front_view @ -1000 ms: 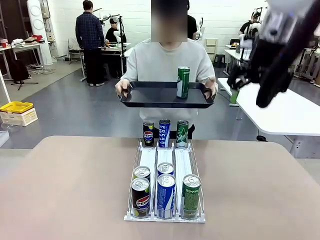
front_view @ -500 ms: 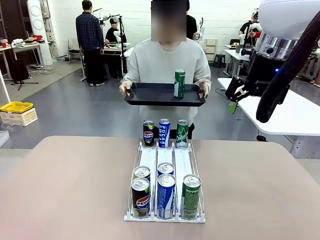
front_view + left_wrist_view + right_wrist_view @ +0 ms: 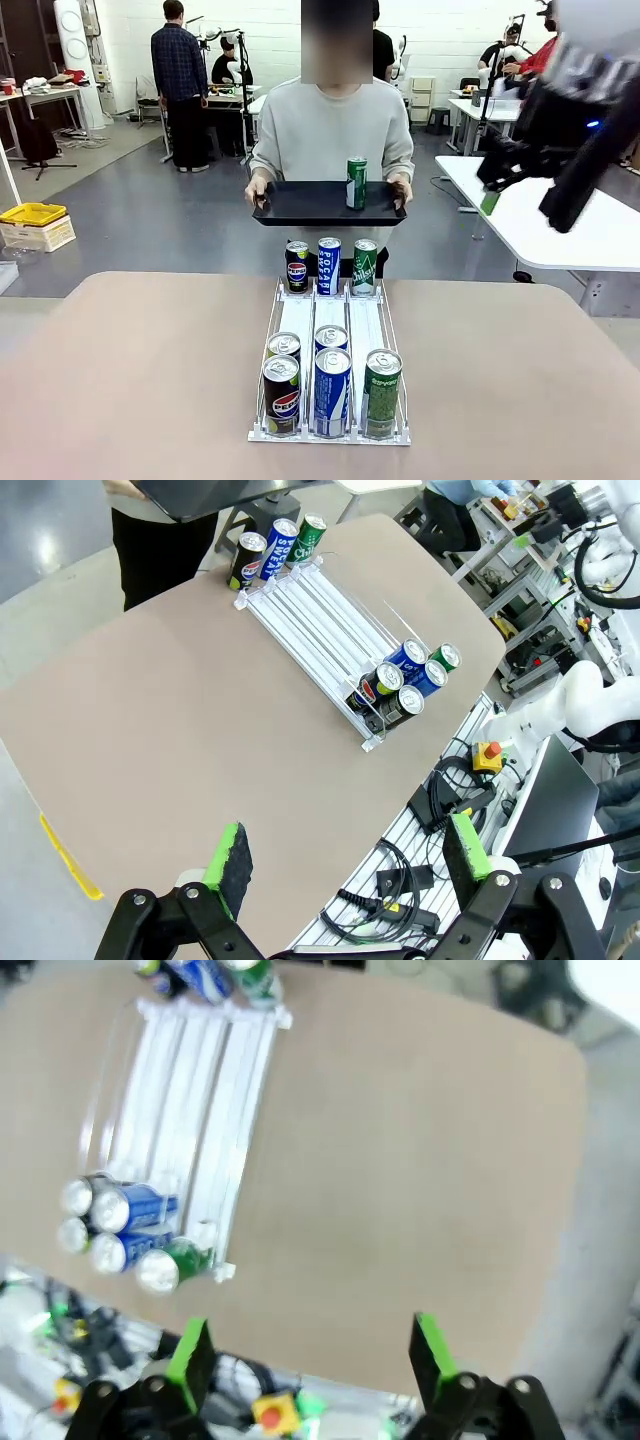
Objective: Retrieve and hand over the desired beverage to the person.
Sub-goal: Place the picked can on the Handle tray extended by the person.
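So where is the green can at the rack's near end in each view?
Front: can low centre, right lane of the rack.
Left wrist: can right of centre, at the rack's right end.
Right wrist: can lower left, at the rack's lower end.
Shared landmark: the rack.

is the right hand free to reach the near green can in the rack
Probably yes: the right hand is open and empty above the table, nothing lies over the near green can; the blue can beside it leaves little finger room.

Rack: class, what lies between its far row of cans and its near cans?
Front view: bare white lanes of the rack separate far cans from near cans.
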